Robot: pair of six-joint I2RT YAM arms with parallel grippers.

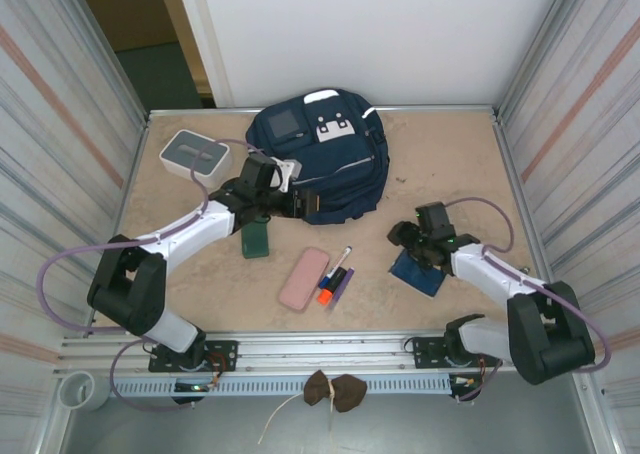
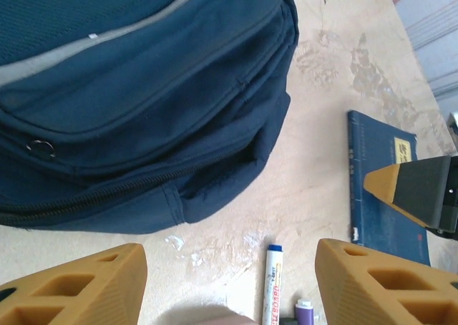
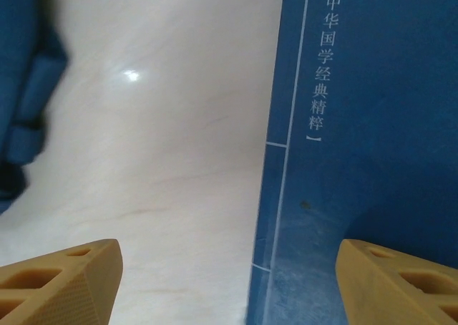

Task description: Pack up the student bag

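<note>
Right claw point(image 3: 229, 252), spread, frames blue book point(image 3: 372, 124) lettering unreadable from overhead.

Navy student bag point(image 1: 320, 174), pale-striped — blue book point(image 3: 372, 160), white lettering — pink pouch point(image 1: 303, 279), perhaps.

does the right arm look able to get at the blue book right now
Probably yes: the right claw hangs open above the book, straddling its edge, with nothing lying on it. It lies flat, so lifting may be awkward.
</note>
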